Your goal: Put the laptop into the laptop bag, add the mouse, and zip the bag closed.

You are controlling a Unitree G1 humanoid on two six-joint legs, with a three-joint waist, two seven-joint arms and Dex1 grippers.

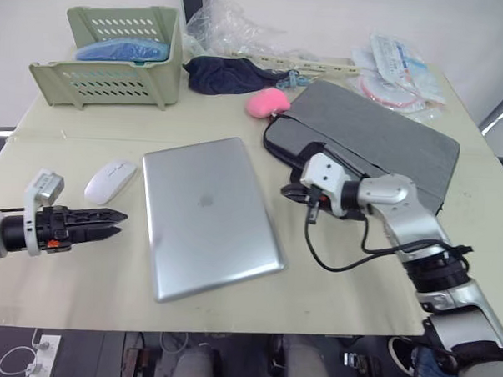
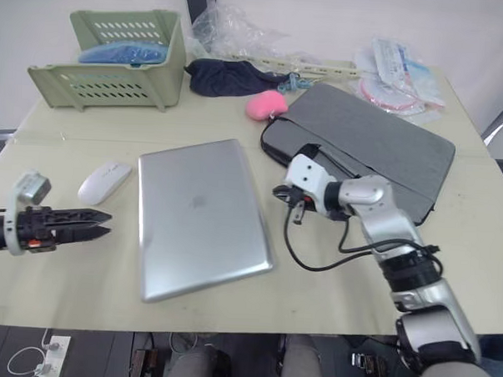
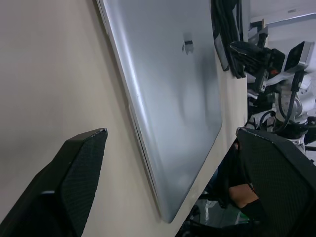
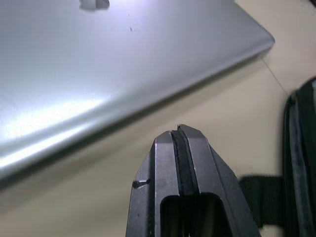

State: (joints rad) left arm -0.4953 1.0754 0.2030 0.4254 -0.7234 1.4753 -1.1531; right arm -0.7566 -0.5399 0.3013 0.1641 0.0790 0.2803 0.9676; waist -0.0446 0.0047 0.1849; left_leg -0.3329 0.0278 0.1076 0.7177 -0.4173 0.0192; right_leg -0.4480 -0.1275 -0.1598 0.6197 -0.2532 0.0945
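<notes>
The silver laptop [image 1: 208, 216] lies shut and flat in the middle of the table. The white mouse [image 1: 110, 181] sits just off its left edge. To the right lies the grey laptop bag [image 1: 379, 140], flat, with its near left corner and black strap [image 4: 259, 192] toward the laptop. My left gripper [image 1: 116, 220] is open just above the table, left of the laptop and in front of the mouse, pointing at the laptop's edge [image 3: 143, 148]. Between the laptop and the bag's corner my right gripper [image 1: 289, 192] is shut on nothing, its tip [image 4: 178, 129] over bare table.
A green basket [image 1: 107, 57] with blue items stands at the back left. A dark navy cloth [image 1: 227, 73] and a pink fluffy lump [image 1: 266, 103] lie behind the laptop. Plastic packets [image 1: 395, 65] sit at the back right. The table's front edge [image 1: 229, 325] is close to the laptop.
</notes>
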